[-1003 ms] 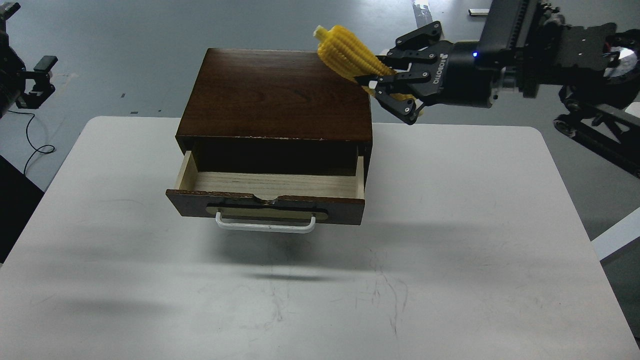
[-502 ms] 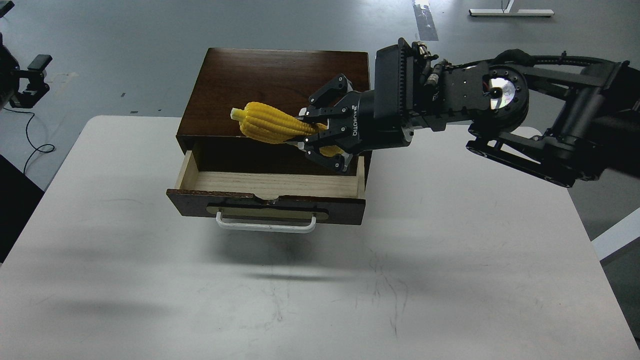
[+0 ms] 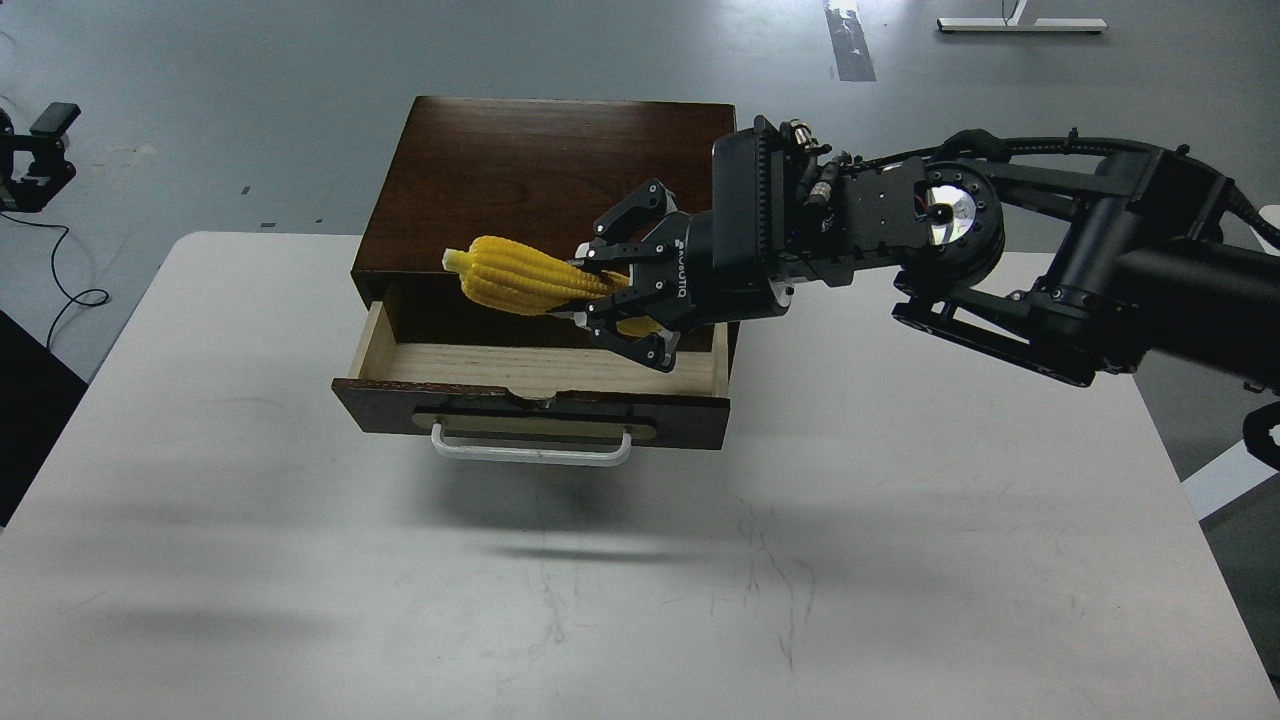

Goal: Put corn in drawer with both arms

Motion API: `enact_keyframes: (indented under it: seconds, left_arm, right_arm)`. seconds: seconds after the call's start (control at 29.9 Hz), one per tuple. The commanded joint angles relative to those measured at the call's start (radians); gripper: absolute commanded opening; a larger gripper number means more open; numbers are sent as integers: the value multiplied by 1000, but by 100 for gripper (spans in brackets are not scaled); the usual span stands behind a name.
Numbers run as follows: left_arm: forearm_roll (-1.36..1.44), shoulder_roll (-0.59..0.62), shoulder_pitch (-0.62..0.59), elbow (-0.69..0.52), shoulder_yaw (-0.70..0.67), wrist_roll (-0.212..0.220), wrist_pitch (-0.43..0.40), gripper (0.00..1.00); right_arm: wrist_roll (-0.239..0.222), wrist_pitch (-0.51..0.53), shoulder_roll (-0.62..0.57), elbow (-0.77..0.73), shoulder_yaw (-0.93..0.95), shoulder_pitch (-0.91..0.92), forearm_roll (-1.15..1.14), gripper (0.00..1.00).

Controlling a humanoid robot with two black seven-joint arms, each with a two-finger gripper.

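My right gripper (image 3: 610, 300) is clamped on the corn (image 3: 520, 285), its black fingers (image 3: 630, 345) wrapped around the narrower end of the cob. The corn is bright yellow with lengthwise kernel rows; it lies nearly level, pale stub end pointing toward the left edge of the desk, tilted slightly upward that way. It hangs in the air above the open drawer (image 3: 540, 375), in line with the front lip of the dark wooden box (image 3: 500, 170), touching neither as far as I can see. The drawer is pulled out toward the near edge of the desk; pale wood interior exposed, dark brown front with a brass plate and a white bar handle (image 3: 530, 452) facing me. The box sits at the far edge of the white desk (image 3: 900, 560), roughly midway between the far corners, its back overhanging that edge. My right arm (image 3: 1050, 270) comes in from the right side and crosses above the far right corner of the desk, wrist over the right side of the box. My left gripper (image 3: 35, 155) shows small and dark beyond the far left corner, off the desk; I cannot tell whether its fingers are apart or together. The desk surface shows faint scuff marks toward the near edge.
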Motion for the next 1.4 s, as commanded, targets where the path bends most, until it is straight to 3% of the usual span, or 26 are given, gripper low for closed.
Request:
enact_keyframes:
  seconds: [0.0, 0.17, 0.47, 0.64, 0.74, 0.87, 0.97, 1.17, 1.24, 1.37]
  left_arm:
    - [0, 0, 0, 0, 0, 0, 0, 98]
    - [0, -2, 0, 0, -1, 0, 0, 98]
    - [-1, -2, 0, 0, -3, 5, -3, 98]
    - [-1, -3, 0, 0, -5, 5, -4, 98]
    - [0, -3, -2, 0, -5, 5, -6, 98]
    - [0, -8, 0, 0, -8, 6, -5, 98]
    - [0, -8, -2, -1, -8, 5, -9, 98]
    - [0, -8, -2, -5, -8, 5, -50, 98]
    - [0, -10, -2, -5, -8, 8, -58, 98]
    - [0, -16, 0, -5, -8, 8, -58, 98]
  right_arm:
    - [0, -12, 1, -10, 0, -17, 0, 87]
    - [0, -15, 1, -10, 0, -38, 0, 96]
    - [0, -26, 4, -15, 59, -63, 26, 96]
    - [-2, -17, 19, -13, 193, -93, 412, 96]
    - [-39, -14, 19, -11, 199, -86, 680, 96]
    - [-131, 23, -10, -16, 213, -72, 1180, 96]
    - [-168, 64, -70, -34, 228, -79, 1388, 96]
    - [-196, 333, -160, -148, 273, -122, 1691, 96]
    - [-243, 416, -167, -220, 323, -165, 1790, 96]
    - [-343, 425, -167, -297, 414, -222, 1928, 96]
